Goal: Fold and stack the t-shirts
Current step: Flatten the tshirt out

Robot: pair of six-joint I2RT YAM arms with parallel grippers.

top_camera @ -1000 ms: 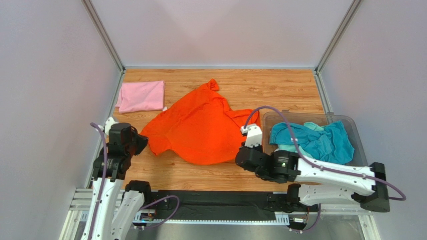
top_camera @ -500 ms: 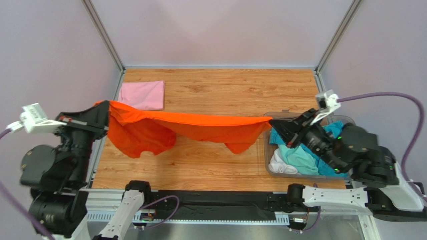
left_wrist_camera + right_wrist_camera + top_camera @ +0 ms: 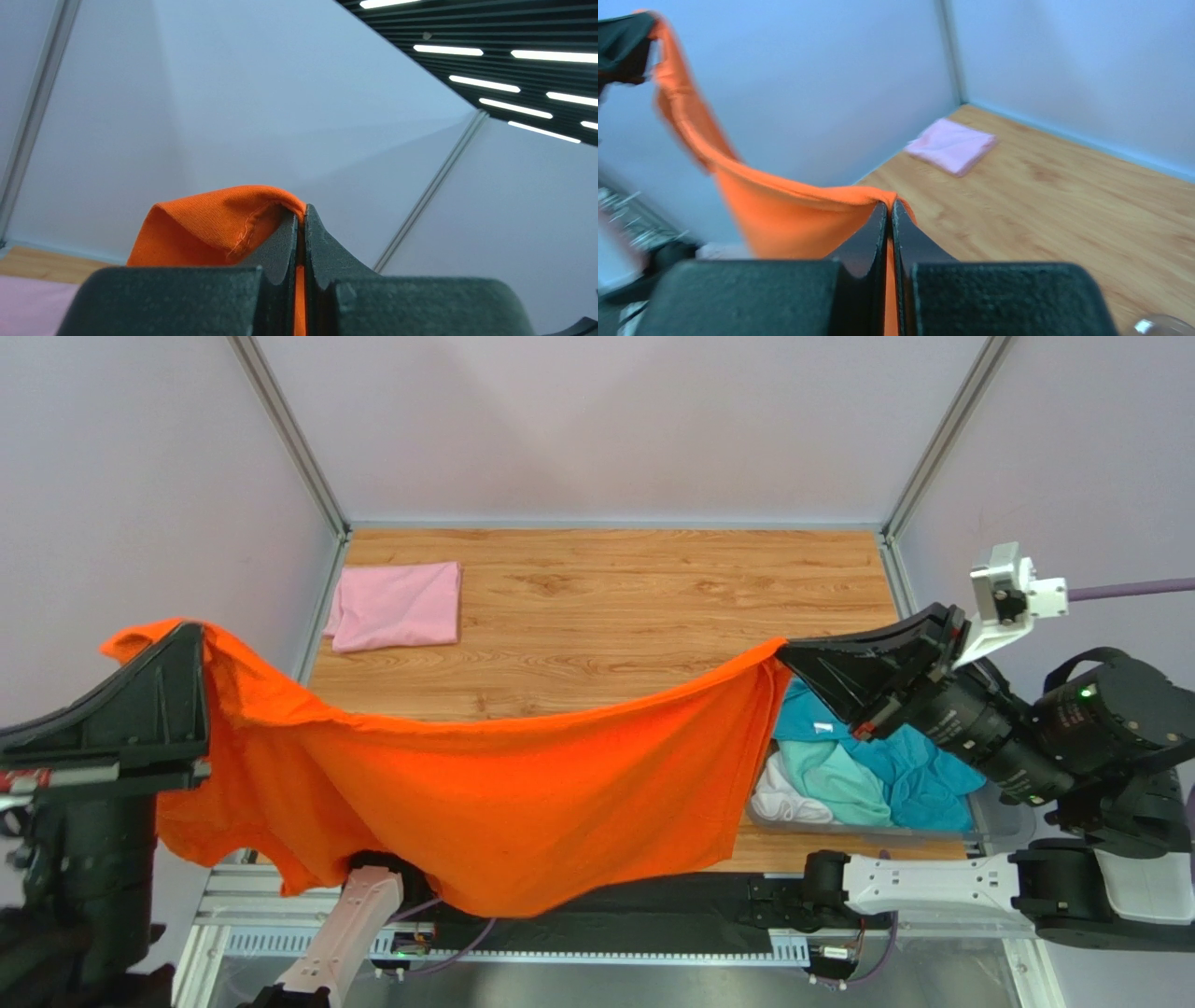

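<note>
The bright orange t-shirt hangs stretched in the air between both grippers, sagging over the table's near edge. My left gripper is shut on its left corner, high at the left; the cloth shows pinched between its fingers. My right gripper is shut on the right corner, above the bin's left end. A folded light pink t-shirt lies flat at the back left, also in the right wrist view. Teal, mint and white shirts lie in the bin.
The clear plastic bin stands at the table's right front. The wooden table top is enclosed by pale walls at left, back and right. Metal corner posts rise at the back corners.
Both grippers rose and pulled further apart with the orange shirt, lifting it fully off the table. The shirt now hangs as a wide sheet toward the front edge.
</note>
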